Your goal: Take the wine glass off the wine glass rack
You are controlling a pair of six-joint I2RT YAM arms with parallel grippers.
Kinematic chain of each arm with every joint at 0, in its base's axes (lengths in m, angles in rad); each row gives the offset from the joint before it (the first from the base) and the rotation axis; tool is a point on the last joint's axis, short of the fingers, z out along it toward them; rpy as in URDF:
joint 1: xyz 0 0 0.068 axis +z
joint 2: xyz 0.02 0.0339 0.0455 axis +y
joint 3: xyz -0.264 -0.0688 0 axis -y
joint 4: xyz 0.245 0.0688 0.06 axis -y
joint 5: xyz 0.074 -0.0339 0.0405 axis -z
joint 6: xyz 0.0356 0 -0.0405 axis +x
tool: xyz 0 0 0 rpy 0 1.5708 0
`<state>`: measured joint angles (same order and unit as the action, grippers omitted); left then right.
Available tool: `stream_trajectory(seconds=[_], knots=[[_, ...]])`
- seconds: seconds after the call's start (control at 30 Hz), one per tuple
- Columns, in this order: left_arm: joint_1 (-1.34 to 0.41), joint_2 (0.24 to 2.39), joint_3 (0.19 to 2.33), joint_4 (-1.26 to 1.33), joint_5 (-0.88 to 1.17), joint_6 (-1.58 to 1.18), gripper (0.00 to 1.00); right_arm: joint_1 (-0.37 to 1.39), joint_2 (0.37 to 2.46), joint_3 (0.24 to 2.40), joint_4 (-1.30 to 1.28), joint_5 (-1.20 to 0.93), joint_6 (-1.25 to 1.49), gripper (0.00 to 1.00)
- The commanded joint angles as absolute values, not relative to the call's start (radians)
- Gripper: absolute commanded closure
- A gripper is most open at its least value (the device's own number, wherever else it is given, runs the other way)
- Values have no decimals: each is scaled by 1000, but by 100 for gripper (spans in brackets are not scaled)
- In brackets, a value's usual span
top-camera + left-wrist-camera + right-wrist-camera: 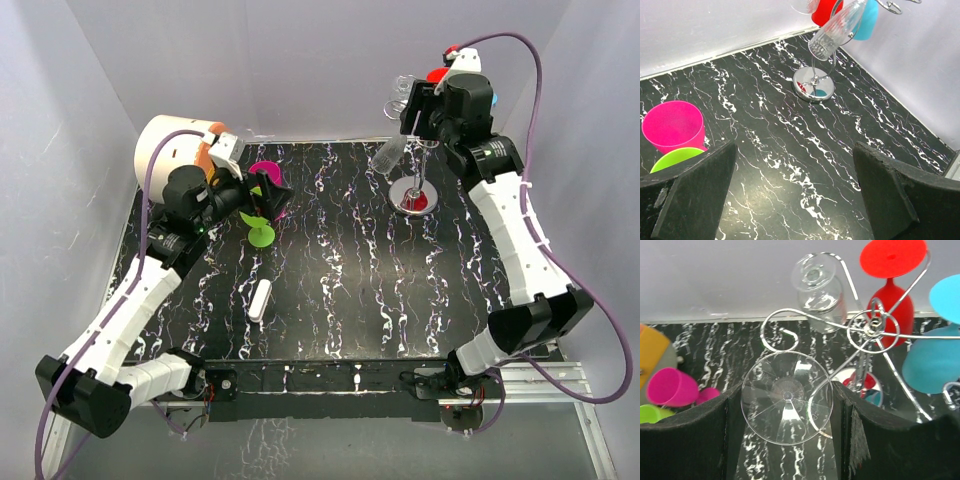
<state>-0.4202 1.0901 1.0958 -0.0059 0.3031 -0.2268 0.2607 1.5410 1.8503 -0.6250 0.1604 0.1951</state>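
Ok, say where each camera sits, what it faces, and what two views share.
Top external: above and behind the robot, looking down on the black marbled table; left arm and right arm show.
Left wrist: faces the silver wire wine glass rack; open left gripper at bottom.
Right wrist: looks down over the rack top; right gripper flanks the clear wine glass foot.
Shared: both wrists see rack and clear glass.

A pink cup (672,125) and a green cup (675,157) just under the left gripper (795,195), cream drum (170,150) close behind it, small white stick (261,298) on the black marbled table (340,260), apart from it
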Motion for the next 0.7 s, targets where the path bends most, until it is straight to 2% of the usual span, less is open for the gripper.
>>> stream_trajectory(seconds=[0.0, 0.23, 0.43, 0.67], knots=[[-420, 1109, 1083, 17, 357, -297, 1, 262, 1467, 1817, -551, 24, 269, 51], [-420, 1049, 971, 29, 379, -675, 1, 267, 1418, 1755, -531, -204, 378, 52], [-419, 925, 799, 260, 432, -1053, 1, 268, 1345, 1600, -391, -423, 544, 53], [-417, 872, 666, 461, 446, -1290, 1, 268, 1272, 1416, -190, -613, 739, 53]])
